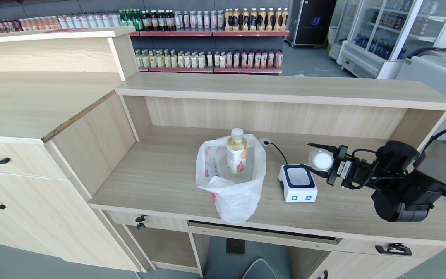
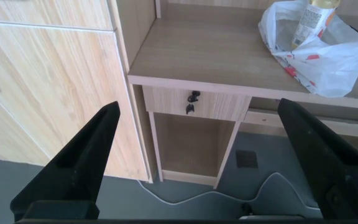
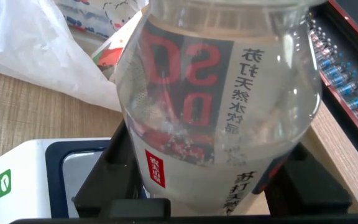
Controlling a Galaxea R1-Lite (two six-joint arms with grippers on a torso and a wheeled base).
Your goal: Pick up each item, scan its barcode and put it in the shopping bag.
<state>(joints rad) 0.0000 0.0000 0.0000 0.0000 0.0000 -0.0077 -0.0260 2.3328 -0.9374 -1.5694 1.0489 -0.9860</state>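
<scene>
A white plastic shopping bag (image 1: 230, 186) stands open at the counter's middle, with a bottle of yellowish drink (image 1: 237, 152) upright inside it. To its right lies the white barcode scanner (image 1: 297, 183) with a dark window. My right gripper (image 1: 319, 159) hovers just right of and above the scanner, shut on a clear water bottle (image 3: 219, 106) held upright, its white cap facing up. The scanner (image 3: 48, 177) and the bag (image 3: 42, 50) lie beyond the bottle. My left gripper (image 2: 197, 155) hangs open below the counter's front left, fingers (image 2: 82, 162) wide apart.
The wooden counter (image 1: 161, 174) has a raised back wall and a taller cabinet (image 1: 33, 116) at the left. A black cable (image 1: 275, 149) runs from the scanner to the back. Drawers with keys (image 2: 193, 102) sit under the front edge. Shelves of drinks stand far behind.
</scene>
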